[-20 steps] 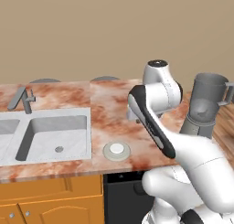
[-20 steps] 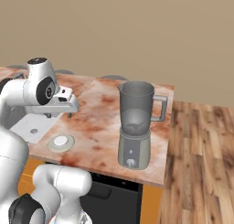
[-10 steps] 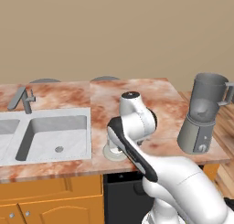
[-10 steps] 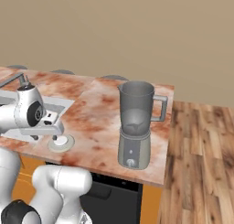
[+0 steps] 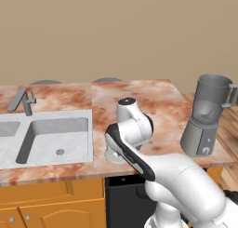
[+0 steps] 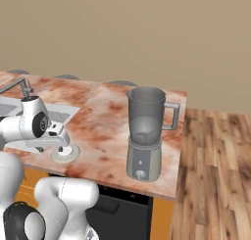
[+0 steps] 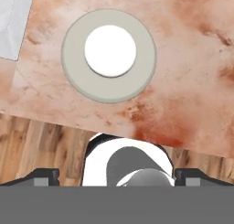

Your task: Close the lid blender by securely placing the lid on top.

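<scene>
Far left of the fingers, in the left base view, the faucet (image 5: 22, 100) stands over the steel sink (image 5: 44, 138), both well apart from the work. The arm has swung down and leftward over the last second: a second ago the hand was raised above the counter's middle, and now it hangs low over the front edge of the marble counter (image 5: 153, 101), right above the lid (image 7: 109, 55).

In the hand view the lid lies flat on the counter ahead of the fingertips (image 7: 45, 176), its white raised centre roughly midway between them and its grey-green rim untouched. The gripper (image 7: 116, 178) is spread wide, tips near the two sides of the view, clasping nothing.

That approach suggests the reach is nearly finished; what seems left is a short descent so the fingers straddle the disc, then a pinch.

To the fingers' right, well apart, the blender (image 6: 146, 133) waits upright near the counter's right end, its jar mouth open, so the lid will need a long carry across
</scene>
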Available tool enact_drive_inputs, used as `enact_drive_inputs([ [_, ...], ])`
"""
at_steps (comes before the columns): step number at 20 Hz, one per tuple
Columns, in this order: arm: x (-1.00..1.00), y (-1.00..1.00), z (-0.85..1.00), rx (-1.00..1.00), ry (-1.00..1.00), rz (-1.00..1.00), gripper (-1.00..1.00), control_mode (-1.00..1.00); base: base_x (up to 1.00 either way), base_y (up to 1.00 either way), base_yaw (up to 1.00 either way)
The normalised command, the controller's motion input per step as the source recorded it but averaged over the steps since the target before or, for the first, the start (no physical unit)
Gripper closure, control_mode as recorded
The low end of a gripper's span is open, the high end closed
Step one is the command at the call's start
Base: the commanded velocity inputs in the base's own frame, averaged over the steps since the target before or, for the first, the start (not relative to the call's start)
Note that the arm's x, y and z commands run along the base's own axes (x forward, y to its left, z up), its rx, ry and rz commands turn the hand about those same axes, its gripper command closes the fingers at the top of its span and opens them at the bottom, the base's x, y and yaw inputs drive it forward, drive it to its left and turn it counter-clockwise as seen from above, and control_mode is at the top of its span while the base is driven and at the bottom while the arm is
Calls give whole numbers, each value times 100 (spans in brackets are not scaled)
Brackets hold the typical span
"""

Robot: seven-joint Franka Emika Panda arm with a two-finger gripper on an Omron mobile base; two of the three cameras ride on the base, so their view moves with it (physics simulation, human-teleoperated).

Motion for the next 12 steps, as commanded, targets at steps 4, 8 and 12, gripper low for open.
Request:
enact_drive_inputs([
  [4, 24, 0, -26, -1, 5, 0, -100, -100, 0, 0, 0],
  [8, 36, 0, -19, 0, 5, 0, -100, -100, 0, 0, 0],
  [12, 42, 11, -11, 0, 5, 0, -100, -100, 0, 0, 0],
])
